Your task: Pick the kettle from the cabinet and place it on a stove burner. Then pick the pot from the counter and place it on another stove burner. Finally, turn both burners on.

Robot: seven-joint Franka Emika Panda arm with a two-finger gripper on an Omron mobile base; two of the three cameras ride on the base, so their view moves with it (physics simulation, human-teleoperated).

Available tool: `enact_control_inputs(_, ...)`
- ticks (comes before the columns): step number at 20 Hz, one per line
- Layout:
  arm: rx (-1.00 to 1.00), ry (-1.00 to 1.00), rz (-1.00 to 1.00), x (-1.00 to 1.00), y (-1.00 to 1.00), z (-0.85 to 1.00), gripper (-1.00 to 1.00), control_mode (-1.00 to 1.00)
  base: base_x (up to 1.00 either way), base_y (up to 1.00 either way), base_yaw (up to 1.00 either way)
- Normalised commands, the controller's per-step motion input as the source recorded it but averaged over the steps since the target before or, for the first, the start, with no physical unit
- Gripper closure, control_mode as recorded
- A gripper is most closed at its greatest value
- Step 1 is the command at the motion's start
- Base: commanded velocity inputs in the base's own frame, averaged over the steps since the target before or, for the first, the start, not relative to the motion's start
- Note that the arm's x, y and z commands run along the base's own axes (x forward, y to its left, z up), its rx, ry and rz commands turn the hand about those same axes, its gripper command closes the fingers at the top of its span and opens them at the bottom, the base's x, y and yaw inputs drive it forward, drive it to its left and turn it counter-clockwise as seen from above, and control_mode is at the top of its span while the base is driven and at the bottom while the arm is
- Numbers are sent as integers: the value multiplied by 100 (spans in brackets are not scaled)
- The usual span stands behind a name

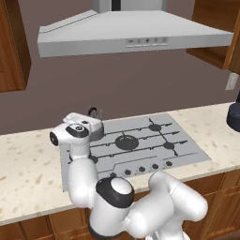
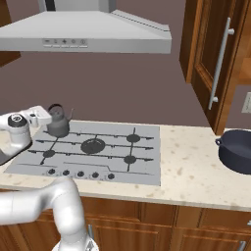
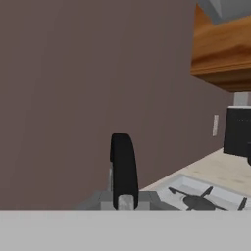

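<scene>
Fingers of your gripper [image 2: 49, 116] are clamped tight on the kettle's [image 2: 58, 125] black handle. Kettle sits directly below them, on the cooktop's [image 2: 142, 169] back-left burner.

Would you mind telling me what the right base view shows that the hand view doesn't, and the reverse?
Right base view alone: most of the pot on the counter, the cooktop's knobs, and the cabinet door's long handle. Hand view alone: the kettle's black handle up close, seen edge-on. Both share the kettle, the cooktop and the brown wall.
</scene>
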Motion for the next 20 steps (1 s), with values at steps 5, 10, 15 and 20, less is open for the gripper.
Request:
enact_control_inputs(5,3,-1,0,13,0,-1,100,-100,0,0,0)
enact_control_inputs(10,4,-1,0,5,0,-10,100,-100,0,0,0)
enact_control_inputs(15,2,0,0,6,1,-11,100,-100,0,0,0)
enact_control_inputs(20,3,0,0,15,0,-6,100,-100,0,0,0)
